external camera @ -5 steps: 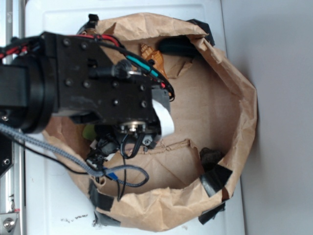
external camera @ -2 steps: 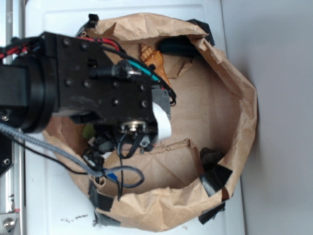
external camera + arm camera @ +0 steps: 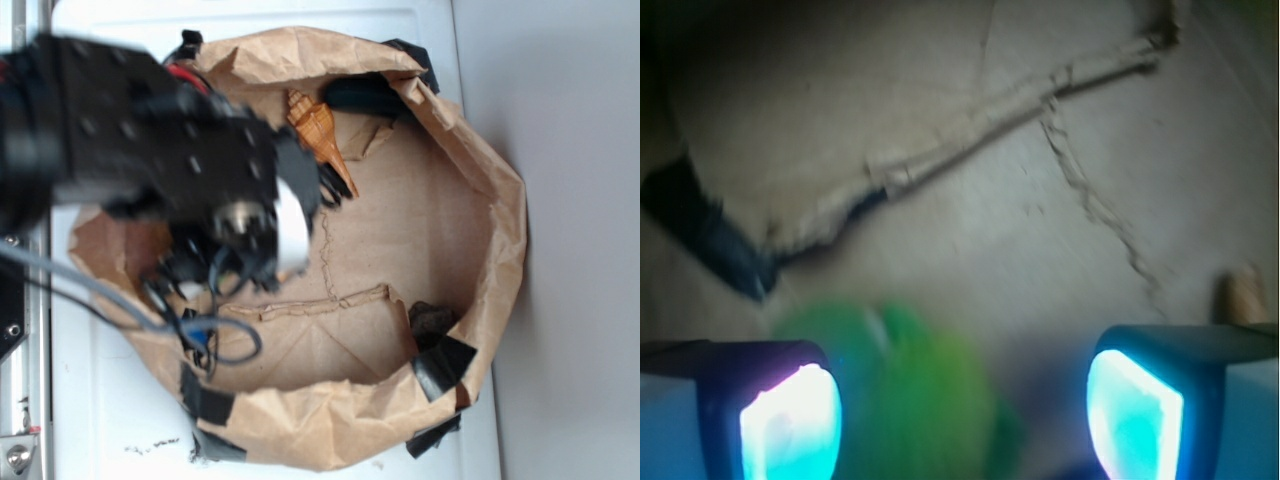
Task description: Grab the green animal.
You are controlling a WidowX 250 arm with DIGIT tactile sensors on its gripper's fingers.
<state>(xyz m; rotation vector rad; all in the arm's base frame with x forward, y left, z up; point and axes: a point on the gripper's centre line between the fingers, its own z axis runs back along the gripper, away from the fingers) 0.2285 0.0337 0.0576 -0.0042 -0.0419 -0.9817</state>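
The wrist view shows the green animal [image 3: 910,390] as a blurred green shape lying on the brown paper floor. It sits between my fingers, closer to the left pad [image 3: 790,425] than to the right one [image 3: 1135,410]. My gripper [image 3: 960,420] is open, and neither pad visibly touches the toy. In the exterior view the black arm [image 3: 170,150] is blurred and hangs over the left side of the paper bag [image 3: 500,230]. It hides both the toy and the fingertips.
An orange-brown spiral seashell [image 3: 318,135] lies at the back of the bag, beside a black object [image 3: 365,95]. A dark lump [image 3: 432,320] and black tape [image 3: 445,365] sit at the right rim. A torn paper ridge [image 3: 1020,100] crosses the floor.
The arm has swung left and slightly up in the exterior view and is now motion-blurred. More of the seashell is uncovered. The green patch seen earlier under the arm is now covered.
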